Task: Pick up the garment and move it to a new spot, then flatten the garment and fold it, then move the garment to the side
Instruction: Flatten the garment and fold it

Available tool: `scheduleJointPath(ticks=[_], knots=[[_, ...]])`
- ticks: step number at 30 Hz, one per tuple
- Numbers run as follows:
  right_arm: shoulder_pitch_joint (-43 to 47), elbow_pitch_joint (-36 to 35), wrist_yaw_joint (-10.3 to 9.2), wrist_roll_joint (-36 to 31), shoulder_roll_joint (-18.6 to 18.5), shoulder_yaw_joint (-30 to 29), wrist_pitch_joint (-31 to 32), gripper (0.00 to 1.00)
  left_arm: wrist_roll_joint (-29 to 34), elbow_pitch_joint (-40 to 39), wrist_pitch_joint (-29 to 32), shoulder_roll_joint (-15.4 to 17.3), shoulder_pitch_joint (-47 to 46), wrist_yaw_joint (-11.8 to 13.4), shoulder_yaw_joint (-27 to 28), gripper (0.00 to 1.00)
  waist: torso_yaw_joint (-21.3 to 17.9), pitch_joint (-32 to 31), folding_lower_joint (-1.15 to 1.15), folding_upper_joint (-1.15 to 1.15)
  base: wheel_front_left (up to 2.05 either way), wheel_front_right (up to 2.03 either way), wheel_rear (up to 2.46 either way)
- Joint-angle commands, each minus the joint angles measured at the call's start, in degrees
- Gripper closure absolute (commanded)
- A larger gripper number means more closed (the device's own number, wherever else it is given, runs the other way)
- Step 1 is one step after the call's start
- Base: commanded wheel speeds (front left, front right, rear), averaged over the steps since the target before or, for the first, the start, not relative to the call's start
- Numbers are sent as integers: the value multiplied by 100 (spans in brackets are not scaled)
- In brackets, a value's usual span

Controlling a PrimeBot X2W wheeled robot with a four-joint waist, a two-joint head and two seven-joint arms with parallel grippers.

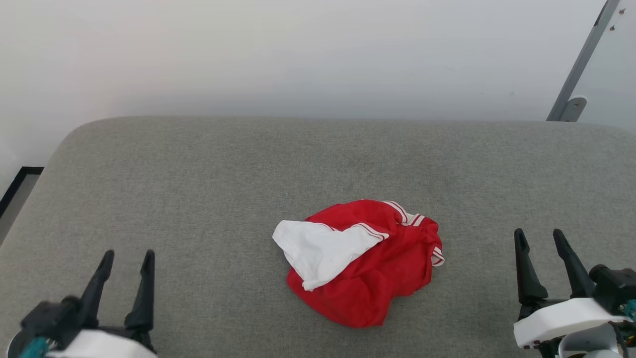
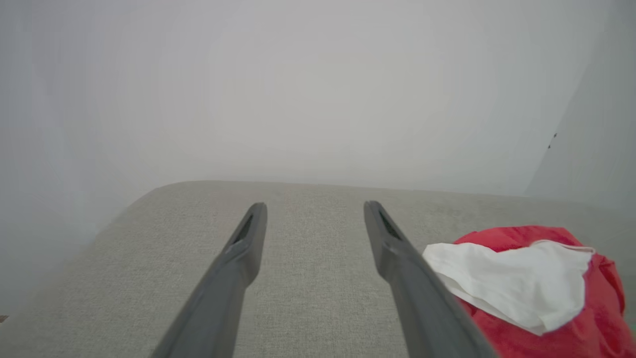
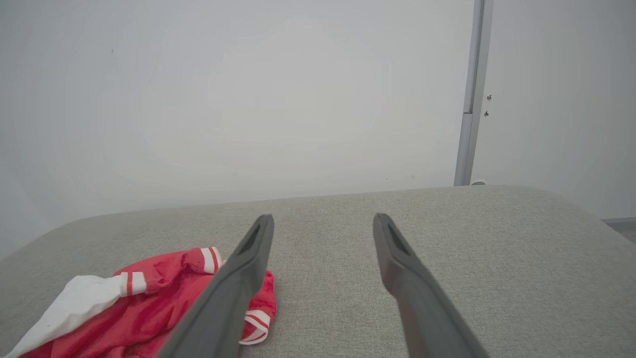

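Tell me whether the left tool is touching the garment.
Apart. The head view shows a wide stretch of bare grey cushion between the open left tool and the crumpled garment.

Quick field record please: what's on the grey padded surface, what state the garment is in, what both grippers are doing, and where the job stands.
surface: grey fabric-covered top, white wall behind
garment: red T-shirt with white sleeves, crumpled in a heap, one white sleeve lying across it
garment position: roughly centred between the grippers
left gripper: open, empty, apart from the garment
right gripper: open, empty, apart from the garment
task status: garment not yet picked up, flattened or folded
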Motion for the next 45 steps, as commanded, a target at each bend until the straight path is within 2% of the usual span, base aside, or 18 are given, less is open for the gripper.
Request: scheduleJointPath(ticks=[1, 7, 18, 23, 32, 45], knots=[[11, -32, -2, -12, -22, 29, 23, 0, -18, 14, 108, 59, -167, -9, -86, 0, -14, 16, 0, 0, 0, 0, 0], [-95, -58, -2, -28, -45, 132, 39, 0, -323, -56, 772, 342, -610, -44, -496, 0, -145, 108, 0, 0, 0, 0, 0], [-416, 89, -2, 0, -70, 331, -44, 0, -1178, -73, 2776, 1081, -1966, -45, -1801, 0, -585, 385, 0, 0, 0, 0, 0], [-584, 156, -2, -10, -62, 427, -85, 0, -1518, 56, 3474, 1248, -2487, -46, -2268, 0, -784, 474, 0, 0, 0, 0, 0], [-830, 312, -2, 25, -45, 543, -216, 0, -2094, 474, 4743, 1308, -3319, -46, -3012, 0, -1079, 660, 0, 0, 0, 0, 0], [-1007, 465, -2, -9, -40, 575, -324, 0, -2283, 1598, 5639, 1043, -3860, -47, -3610, 0, -1218, 874, 0, 0, 0, 0, 0]])
